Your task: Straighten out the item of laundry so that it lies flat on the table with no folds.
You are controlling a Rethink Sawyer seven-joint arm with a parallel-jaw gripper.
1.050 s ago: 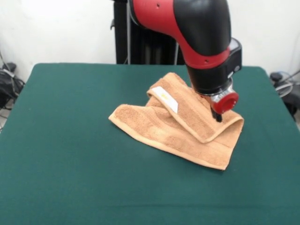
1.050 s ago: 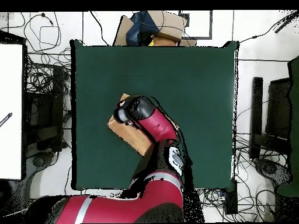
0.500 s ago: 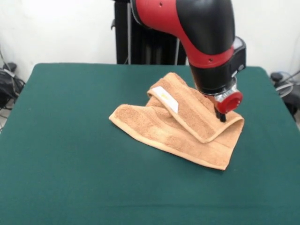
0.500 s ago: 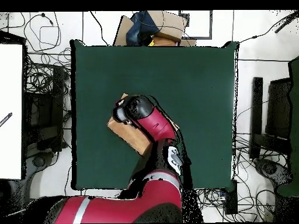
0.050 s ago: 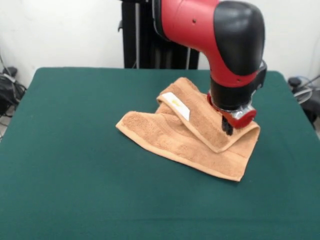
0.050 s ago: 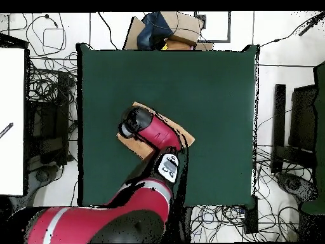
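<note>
Since a second ago your claw [image 5: 228, 128] has swung and dropped onto the towel [image 5: 175, 137], folded mid-bench [image 5: 75, 165]; its fingers are closed. Risk, I judge: grabbing both layers at that folded corner would drag the towel instead of unfolding it.

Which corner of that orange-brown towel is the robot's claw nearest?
The doubled-over corner of the orange-brown terry towel, at the picture's right in the front view; the gripper sits just above it, the other corners lie farther away.
</note>
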